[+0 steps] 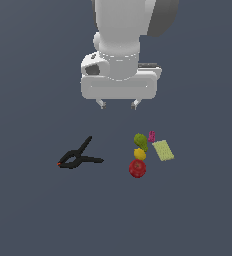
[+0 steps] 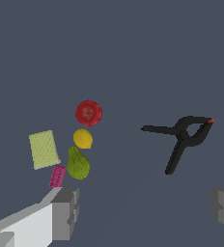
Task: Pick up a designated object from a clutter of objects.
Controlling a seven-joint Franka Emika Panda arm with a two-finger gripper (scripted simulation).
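Gripper (image 1: 118,104) hung spread, empty, above clutter. Lemon (image 1: 139,154) sat btwn pear (image 1: 141,142) and apple (image 1: 137,168), touching only the pear. Risk: fingers (image 2: 65,212) descending would likely clip neighbours, nudging lemon away or pinching wrong fruit.

We see a matt, smooth dark grey tabletop (image 1: 28,215). The lemon (image 1: 139,154) and red apple (image 1: 137,168) look smooth with a slight sheen. The black clamp (image 1: 78,157) seems matt plastic; the pale rectangle (image 1: 163,150) finely textured.
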